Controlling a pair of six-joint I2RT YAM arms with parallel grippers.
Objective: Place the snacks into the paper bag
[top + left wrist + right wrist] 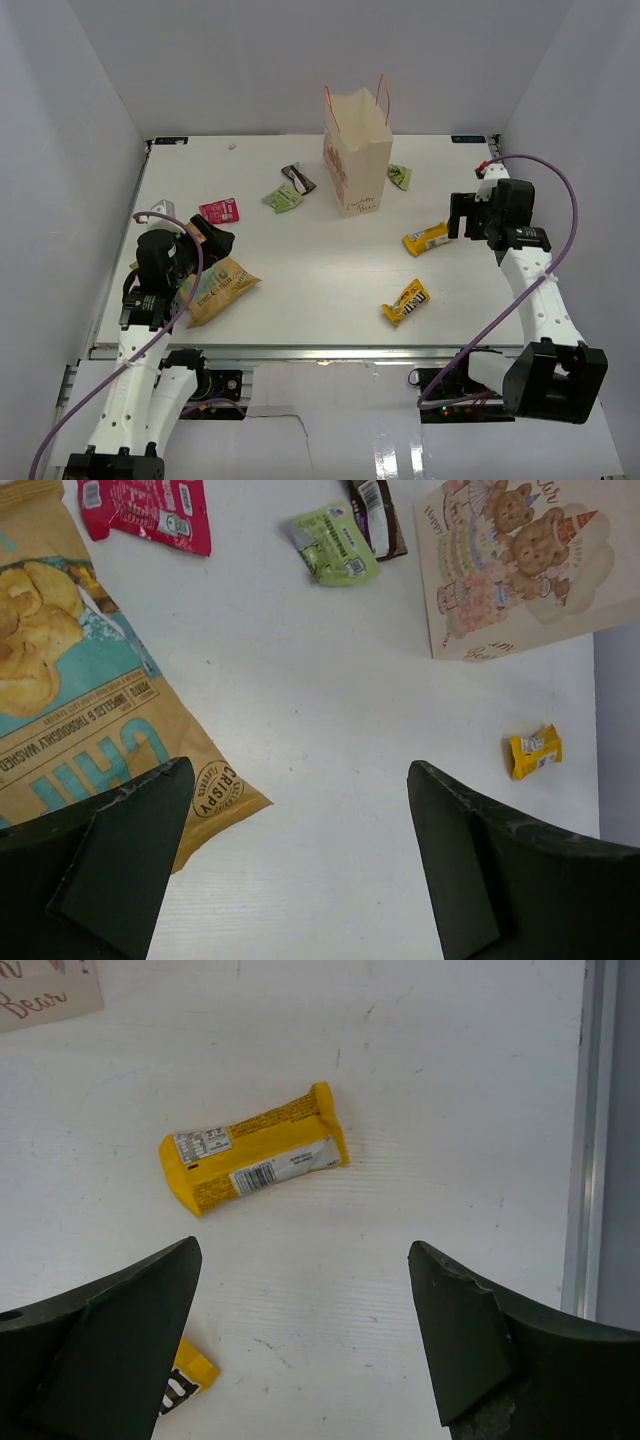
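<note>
The cream paper bag (357, 155) stands upright at the back middle, its mouth open. The tan-yellow chip bag (220, 288) lies at the front left, just under my left gripper (207, 240), which is open and empty. A pink packet (219, 210), a green packet (283, 198) and a dark brown wrapper (298, 178) lie left of the paper bag, and another green packet (399, 176) lies to its right. The yellow candy bar (426, 238) lies just left of my right gripper (464, 215), which is open and empty. The yellow M&M's pouch (406, 301) lies near the front.
The left wrist view shows the chip bag (70, 700), the pink packet (145, 510), the green packet (335, 545), the paper bag's printed side (510, 565) and a small yellow packet (535, 752). The right wrist view shows the candy bar (255, 1150), the pouch's corner (185, 1380) and the table's right rail (585, 1130).
</note>
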